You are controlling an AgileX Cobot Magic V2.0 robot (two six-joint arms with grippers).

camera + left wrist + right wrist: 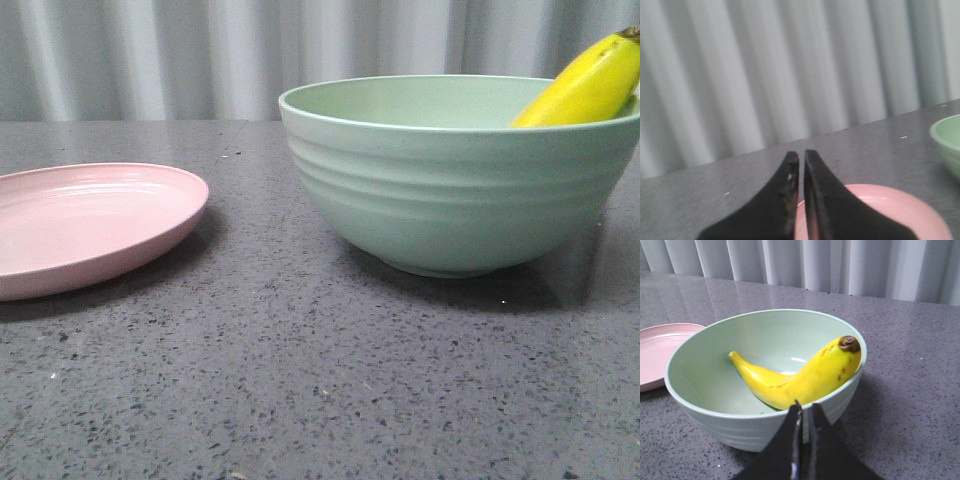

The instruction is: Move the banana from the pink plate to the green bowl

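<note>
Yellow banana (805, 375) lies inside the green bowl (705, 412), tip on the rim — pink plate (90, 225) bare. Left gripper (801, 159) and right gripper (804, 410) pressed together, holding nothing — transfer appears complete.

A dark grey speckled table (300, 400) carries the pink plate (90, 225) and, apart, the green bowl (450, 190).

Left of the green bowl (450, 180) lies a strip of bare table (300, 380) — the pink plate (90, 225) sits beyond it, well apart. The bowl's mouth is partly taken up by the banana (800, 372), whose dark tip overhangs the rim — the rest stays open.
</note>
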